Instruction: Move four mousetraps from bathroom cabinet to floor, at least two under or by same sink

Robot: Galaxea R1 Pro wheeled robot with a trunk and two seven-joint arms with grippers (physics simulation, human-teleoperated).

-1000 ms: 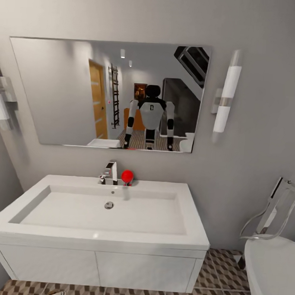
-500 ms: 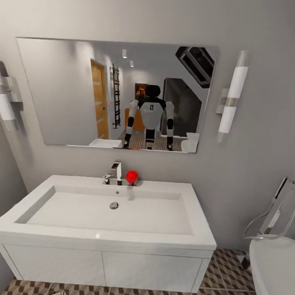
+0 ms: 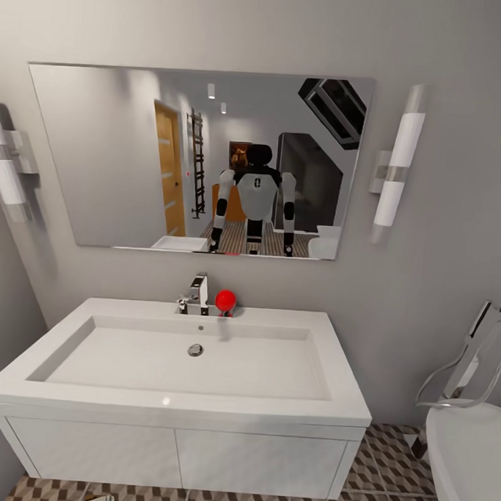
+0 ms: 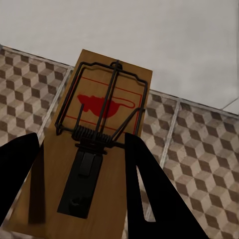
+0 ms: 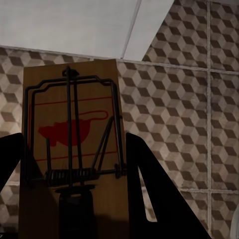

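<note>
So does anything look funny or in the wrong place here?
Yes: a round red ball-like object sits on the wide white rectangular sink beside the chrome block faucet, an odd thing there. Also, each gripper holds a flat brown wooden mousetrap above the cube-patterned floor tiles.

Grey wall, mirror (flanked by sconces)

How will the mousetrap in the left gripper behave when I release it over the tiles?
The mousetrap looks like a rigid wooden board, so it probably won't flex. Being flat and thin, it should land flat on the tiles rather than roll. It seems light, so it may skid slightly. The wire spring parts look delicate and could snap shut if jolted.
</note>
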